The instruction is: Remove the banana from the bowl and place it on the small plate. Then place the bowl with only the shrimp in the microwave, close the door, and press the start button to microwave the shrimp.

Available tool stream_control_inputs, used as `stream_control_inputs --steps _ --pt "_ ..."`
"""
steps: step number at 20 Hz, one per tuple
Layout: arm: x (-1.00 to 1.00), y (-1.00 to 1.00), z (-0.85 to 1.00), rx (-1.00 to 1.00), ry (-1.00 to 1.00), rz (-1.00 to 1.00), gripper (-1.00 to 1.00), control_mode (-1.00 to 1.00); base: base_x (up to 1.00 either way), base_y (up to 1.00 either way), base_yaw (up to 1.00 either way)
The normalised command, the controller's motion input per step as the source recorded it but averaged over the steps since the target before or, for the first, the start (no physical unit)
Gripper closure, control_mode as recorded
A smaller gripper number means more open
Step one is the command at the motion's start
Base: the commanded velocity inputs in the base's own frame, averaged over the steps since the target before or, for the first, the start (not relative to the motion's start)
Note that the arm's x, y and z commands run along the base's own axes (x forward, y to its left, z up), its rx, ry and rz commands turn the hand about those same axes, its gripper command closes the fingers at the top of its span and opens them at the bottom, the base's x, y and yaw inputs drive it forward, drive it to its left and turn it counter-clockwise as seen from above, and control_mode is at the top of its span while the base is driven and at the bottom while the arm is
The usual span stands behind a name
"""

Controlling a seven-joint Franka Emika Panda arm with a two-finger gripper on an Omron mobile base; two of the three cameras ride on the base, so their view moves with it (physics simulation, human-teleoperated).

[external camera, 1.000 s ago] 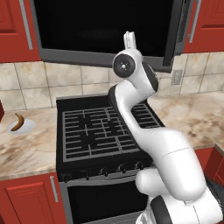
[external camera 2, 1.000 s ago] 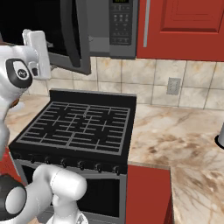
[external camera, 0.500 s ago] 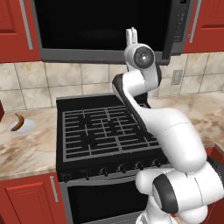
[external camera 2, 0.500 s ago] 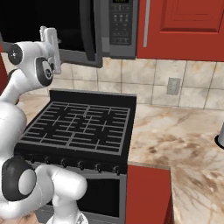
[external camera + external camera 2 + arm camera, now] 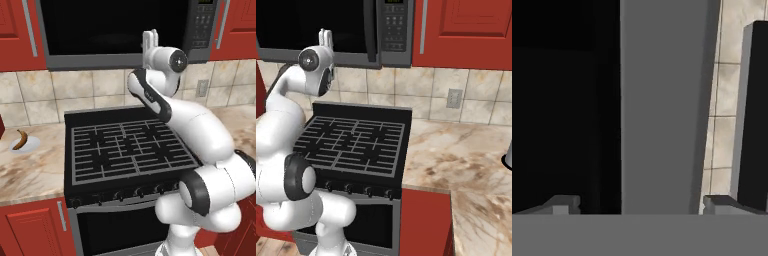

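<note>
My arm (image 5: 200, 130) is glossy white throughout, built of rounded, bulbous link housings. Dark grey to black bands mark the joints: one curved band at the elbow link, one wide ring around the large lower joint. A circular dark cap with a small pale centre closes the wrist joint (image 5: 309, 59). My hand (image 5: 149, 42) is white, ending in two slim pale fingers (image 5: 321, 36); their tips (image 5: 562, 202) read mid-grey and squared. No cables or screws are visible on any housing.
</note>
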Motion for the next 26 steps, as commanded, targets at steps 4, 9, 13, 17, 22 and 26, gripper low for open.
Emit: stream_control_inputs --steps 4,9,13,17,22,26 --pt "0.53 0.09 0.03 0.06 0.01 0.17 -1.00 -1.00 0.00 0.00 0.00" --pt "0.51 0.15 0.03 0.05 0.02 0.14 -1.00 -1.00 0.00 0.00 0.00" --pt "0.40 0.16 0.00 0.02 0.05 0.12 -1.00 -1.00 0.00 0.00 0.00" --pt "-0.36 0.01 0.00 0.00 0.00 0.11 -1.00 -1.00 0.00 0.00 0.00" --pt "-0.89 -0.17 0.00 0.01 -0.03 0.07 -1.00 -1.00 0.00 0.00 0.00" --pt "-1.00 -0.31 0.00 0.05 -0.05 0.04 -1.00 -1.00 0.00 0.00 0.00"
